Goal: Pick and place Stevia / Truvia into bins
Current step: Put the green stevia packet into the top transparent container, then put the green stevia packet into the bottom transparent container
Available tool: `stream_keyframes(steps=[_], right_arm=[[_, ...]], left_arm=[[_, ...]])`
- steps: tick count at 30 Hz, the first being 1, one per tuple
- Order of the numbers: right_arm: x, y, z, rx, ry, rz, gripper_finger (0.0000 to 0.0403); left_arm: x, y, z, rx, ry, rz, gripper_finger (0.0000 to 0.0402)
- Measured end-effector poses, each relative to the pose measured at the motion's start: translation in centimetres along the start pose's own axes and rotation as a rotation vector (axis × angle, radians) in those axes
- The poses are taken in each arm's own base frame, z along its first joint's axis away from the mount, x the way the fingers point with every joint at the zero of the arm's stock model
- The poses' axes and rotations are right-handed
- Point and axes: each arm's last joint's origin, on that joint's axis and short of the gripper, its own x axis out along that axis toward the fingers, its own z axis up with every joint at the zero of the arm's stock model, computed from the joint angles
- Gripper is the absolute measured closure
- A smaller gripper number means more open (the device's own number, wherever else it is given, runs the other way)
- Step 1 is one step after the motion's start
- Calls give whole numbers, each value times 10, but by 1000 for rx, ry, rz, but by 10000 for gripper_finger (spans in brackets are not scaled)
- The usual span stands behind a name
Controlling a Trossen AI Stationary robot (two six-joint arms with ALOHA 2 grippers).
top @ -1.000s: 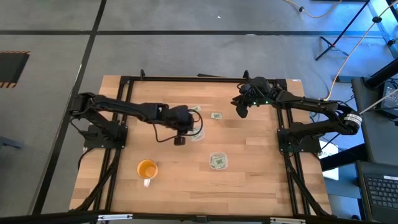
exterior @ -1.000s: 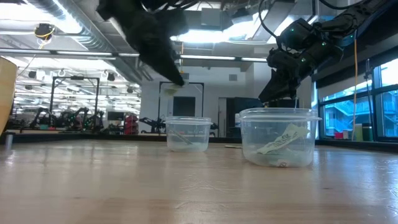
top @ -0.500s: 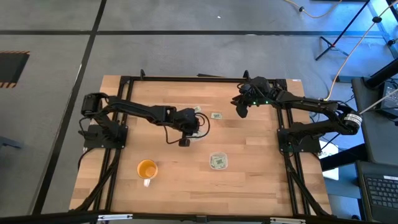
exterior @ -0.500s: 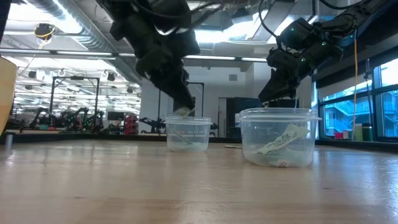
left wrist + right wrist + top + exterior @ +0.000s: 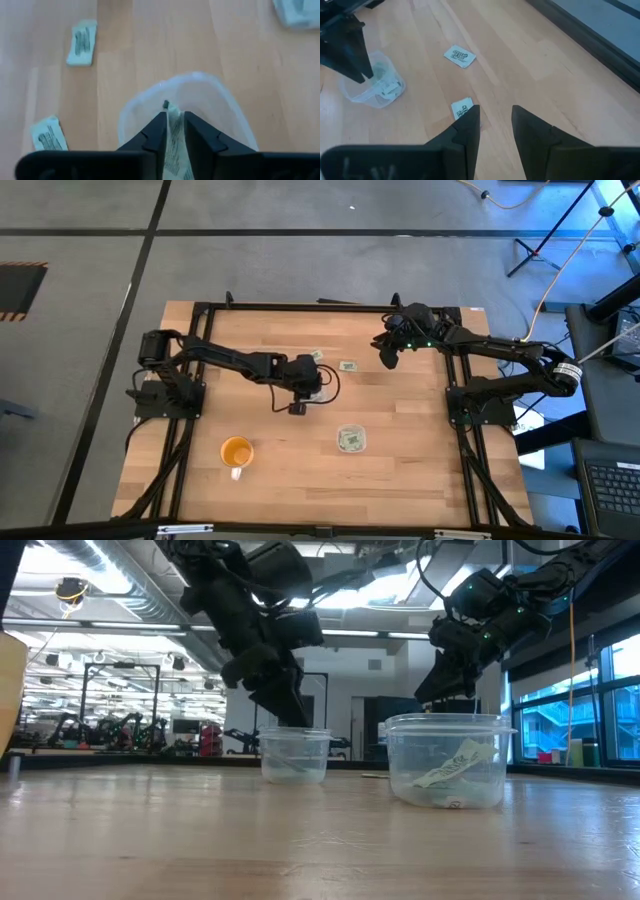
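Left gripper (image 5: 173, 131) inside far clear cup (image 5: 185, 117) at table centre, fingers nearly closed, pinching packet (image 5: 175, 145), long axis along fingers. Two loose packets (image 5: 82, 42) (image 5: 46, 134) on bare wood just beyond cup. Right gripper (image 5: 493, 125) hovers open over back right of table, right of packet (image 5: 462, 107). Near cup (image 5: 351, 440) holds packets, stands clear of front edge. Orange cup (image 5: 236, 452) front left, open wood around.

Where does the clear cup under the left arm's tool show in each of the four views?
High view: the clear cup sits mid-table, mostly hidden under the left tool.
Low view: left of centre, the tool reaching down into it.
Left wrist view: centre, around the fingertips, which pinch a packet.
Right wrist view: far left.
Shared landmark: the left tool.
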Motion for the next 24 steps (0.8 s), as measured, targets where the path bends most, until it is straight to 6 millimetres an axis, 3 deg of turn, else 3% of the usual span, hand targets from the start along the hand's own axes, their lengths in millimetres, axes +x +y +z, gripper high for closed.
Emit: stream_keyframes(steps=[6, 9, 14, 19, 24], right_arm=[[0, 0, 1, -1, -12, 1, 286], [0, 0, 2, -1, -17, 3, 286], [1, 5, 2, -111, -21, 40, 286], [1, 22, 13, -271, -50, 122, 286], [2, 38, 21, -341, -32, 211, 286]], left_arm=[[-11, 3, 10, 15, -61, 15, 310], [-26, 7, 21, 42, -84, 41, 303], [-83, 29, 29, 27, -210, 126, 300], [-143, 49, 8, -98, -403, 105, 299], [-168, 51, -29, -159, -574, 158, 299]])
